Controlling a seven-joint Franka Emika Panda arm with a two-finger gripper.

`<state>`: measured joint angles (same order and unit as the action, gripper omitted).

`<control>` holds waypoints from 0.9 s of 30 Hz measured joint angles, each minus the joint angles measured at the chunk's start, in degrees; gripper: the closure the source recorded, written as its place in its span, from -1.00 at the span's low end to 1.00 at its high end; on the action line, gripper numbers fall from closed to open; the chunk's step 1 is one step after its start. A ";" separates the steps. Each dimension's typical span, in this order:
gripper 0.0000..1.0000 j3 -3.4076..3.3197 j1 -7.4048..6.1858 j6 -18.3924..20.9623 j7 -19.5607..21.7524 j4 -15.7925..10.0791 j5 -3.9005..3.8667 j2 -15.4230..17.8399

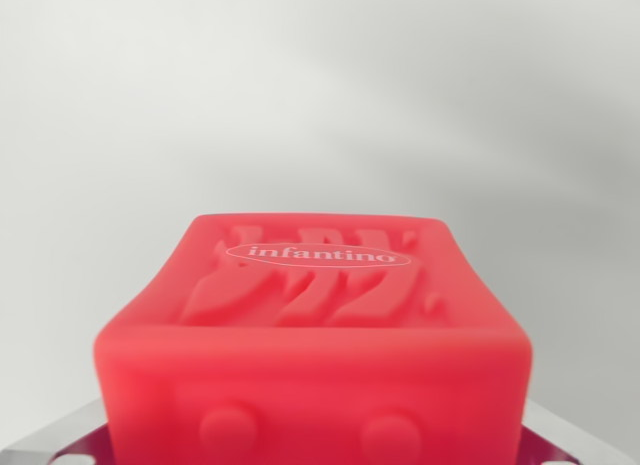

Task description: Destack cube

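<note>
- A soft red rubbery cube (312,350) with raised patterns and a white "infantino" oval is filling the wrist view's lower middle, sitting between metal parts of the pincer (320,450) at the bottom corners.
- Judging the step: lifting straight, avoiding squeezing the squashy sides askew.
- Fingertips are lying out of view, so I cannot tell whether the pincer is spread or pinching.
- Any lower cube and the desk are hidden; the background is blurring to grey.

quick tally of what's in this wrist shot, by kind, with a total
red cube: 1
claw: 1, only metal bits show at the bottom corners
other cubes: 0 in view
total: 2
</note>
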<state>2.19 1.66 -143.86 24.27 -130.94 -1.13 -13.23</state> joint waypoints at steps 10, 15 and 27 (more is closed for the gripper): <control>1.00 -0.26 1.85 -0.88 -2.82 -1.31 0.08 0.39; 1.00 -0.36 2.76 -1.26 -4.19 -1.85 0.12 0.52; 1.00 -0.64 4.92 -2.20 -7.40 -3.02 0.22 0.80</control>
<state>1.55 6.58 -146.06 16.86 -133.96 -0.90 -12.43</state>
